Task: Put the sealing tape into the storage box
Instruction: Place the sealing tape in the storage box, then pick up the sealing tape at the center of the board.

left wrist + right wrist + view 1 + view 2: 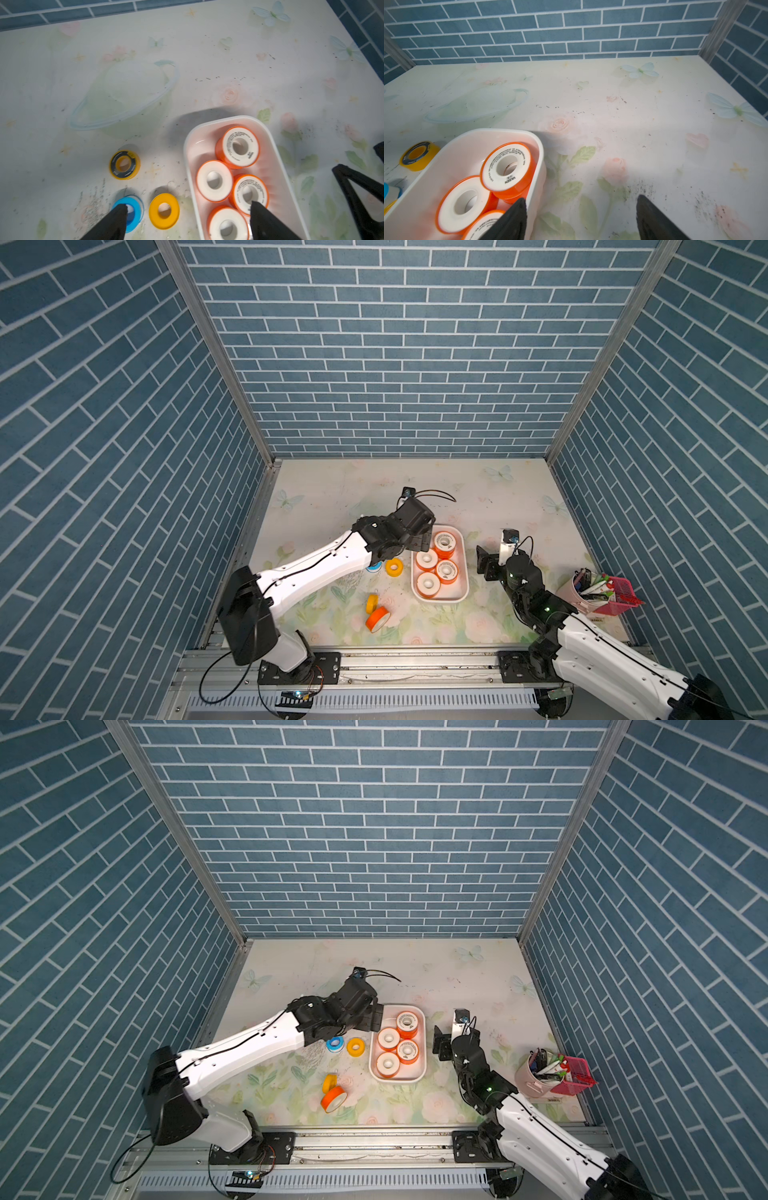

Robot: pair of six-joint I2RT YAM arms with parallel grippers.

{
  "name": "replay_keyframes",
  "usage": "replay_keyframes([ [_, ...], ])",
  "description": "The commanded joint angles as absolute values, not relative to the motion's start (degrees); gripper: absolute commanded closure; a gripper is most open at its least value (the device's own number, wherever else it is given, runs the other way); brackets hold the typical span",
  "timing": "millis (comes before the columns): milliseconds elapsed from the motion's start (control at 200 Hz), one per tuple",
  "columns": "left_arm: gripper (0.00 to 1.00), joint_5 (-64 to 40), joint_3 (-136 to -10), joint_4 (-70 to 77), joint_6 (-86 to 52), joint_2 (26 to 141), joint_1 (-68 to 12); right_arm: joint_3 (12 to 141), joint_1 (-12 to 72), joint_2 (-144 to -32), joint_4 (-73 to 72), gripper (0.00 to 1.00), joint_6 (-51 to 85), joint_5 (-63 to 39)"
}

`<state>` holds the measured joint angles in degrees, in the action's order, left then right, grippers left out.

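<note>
Maybe a bump was coming. Over the table the left arm reached to the storage box, and the left gripper hung right above the box's side wall. If it went straight down, I think one finger would hit that wall and push the box away.

Four orange spools of sealing tape lay flat inside the box. Just beside the box lay a yellow spool, a blue spool and a black-faced spool. Farther from the box, an orange spool and a thin yellow spool stood tilted on their edges. A clumsy pinch could make them roll off.

The left arm was stretched long and low, its jaws wide apart and holding nothing. The right arm was bent up on the box's other side. The right gripper gaped empty too, both fingers clear of the box's wall.
</note>
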<state>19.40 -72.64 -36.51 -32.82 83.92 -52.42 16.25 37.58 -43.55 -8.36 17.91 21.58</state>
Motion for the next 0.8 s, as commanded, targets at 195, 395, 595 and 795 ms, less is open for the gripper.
replay_keyframes([
  [195,0.02,26.00,-58.84,-42.92,-34.48,63.39,-40.67,34.40,39.29,-55.93,0.31,0.18,14.24,2.42],
  [395,0.00,19.63,-53.71,-41.23,-28.37,56.66,-20.86,46.05,48.98,-67.56,8.32,0.14,17.49,0.49],
  [595,0.00,13.42,-52.51,-38.32,-25.42,57.90,-8.97,56.29,56.03,-78.87,13.04,0.14,18.90,-6.96],
  [795,0.00,11.38,-51.25,-36.76,-25.20,58.03,-5.80,64.38,62.19,-87.29,19.51,0.11,18.13,-9.45],
])
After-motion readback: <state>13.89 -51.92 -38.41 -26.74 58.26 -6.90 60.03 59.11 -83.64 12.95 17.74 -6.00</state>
